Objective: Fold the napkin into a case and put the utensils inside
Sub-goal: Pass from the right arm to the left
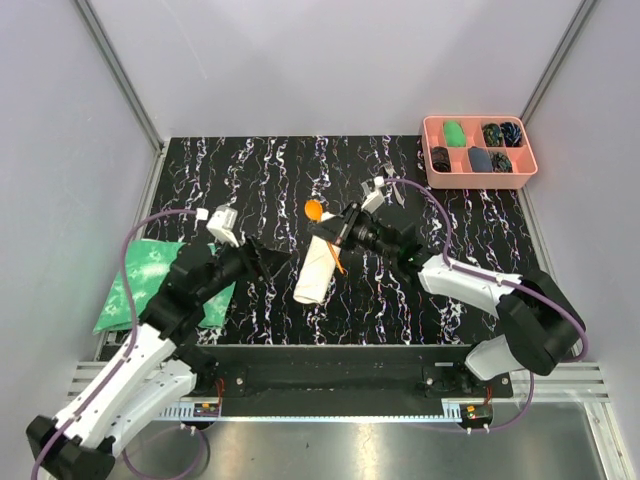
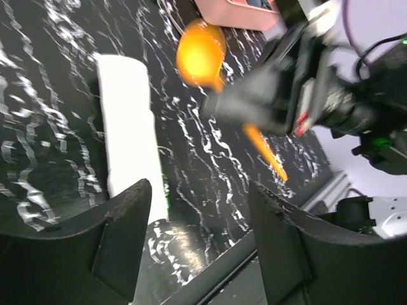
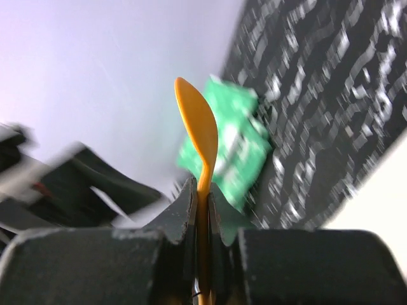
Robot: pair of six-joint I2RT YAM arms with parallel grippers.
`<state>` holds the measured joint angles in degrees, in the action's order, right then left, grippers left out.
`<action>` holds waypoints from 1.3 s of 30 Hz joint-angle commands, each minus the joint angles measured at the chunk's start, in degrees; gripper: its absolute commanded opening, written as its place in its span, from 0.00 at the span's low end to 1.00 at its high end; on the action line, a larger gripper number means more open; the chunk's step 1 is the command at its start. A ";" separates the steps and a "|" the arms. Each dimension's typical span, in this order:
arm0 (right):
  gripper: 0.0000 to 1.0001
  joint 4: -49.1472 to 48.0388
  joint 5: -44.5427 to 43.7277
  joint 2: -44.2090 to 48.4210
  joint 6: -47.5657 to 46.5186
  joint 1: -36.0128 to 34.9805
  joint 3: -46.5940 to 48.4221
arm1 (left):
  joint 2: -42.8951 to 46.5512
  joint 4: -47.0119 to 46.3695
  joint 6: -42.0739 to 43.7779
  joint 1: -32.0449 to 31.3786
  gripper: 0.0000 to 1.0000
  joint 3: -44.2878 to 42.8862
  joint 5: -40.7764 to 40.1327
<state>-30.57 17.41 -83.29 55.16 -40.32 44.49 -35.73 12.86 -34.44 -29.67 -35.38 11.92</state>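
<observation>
The napkin lies on the black mat as a narrow folded white strip; the left wrist view shows it too. My right gripper is shut on the handle of the orange spoon, held high above the strip's far end. In the right wrist view the spoon sticks up from between the closed jaws of that gripper. My left gripper stands open just left of the strip, with nothing between its fingers. A thin silvery piece lies behind the right wrist; I cannot tell if it is the fork.
A green-and-white mottled cloth lies at the mat's left edge under the left arm. A pink compartment tray with dark and green items stands at the back right. Grey walls close in the left, back and right sides.
</observation>
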 commanded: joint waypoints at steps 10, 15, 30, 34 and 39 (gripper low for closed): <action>0.11 -9.96 -15.39 -0.74 5.06 -6.18 6.84 | -11.64 -27.53 -2.48 -4.60 0.75 0.75 10.56; 0.13 -7.49 -14.68 -1.44 3.82 -7.32 8.51 | -15.16 -28.86 -0.64 -5.05 0.75 -0.39 16.19; 0.10 -11.27 -15.56 0.48 7.60 -9.69 4.73 | -20.60 -26.22 1.39 -5.49 0.45 -5.76 20.77; 0.19 -10.13 -16.71 2.34 6.81 -9.69 4.64 | -22.28 -25.61 1.48 -5.57 0.21 -6.37 21.56; 0.35 -2.66 -16.27 5.67 2.86 -9.69 5.26 | -21.15 -18.69 5.51 -5.57 0.00 -7.86 18.06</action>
<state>-37.63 1.10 -81.73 59.88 -49.01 48.82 -57.93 -8.08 -35.81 -34.79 -39.79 30.92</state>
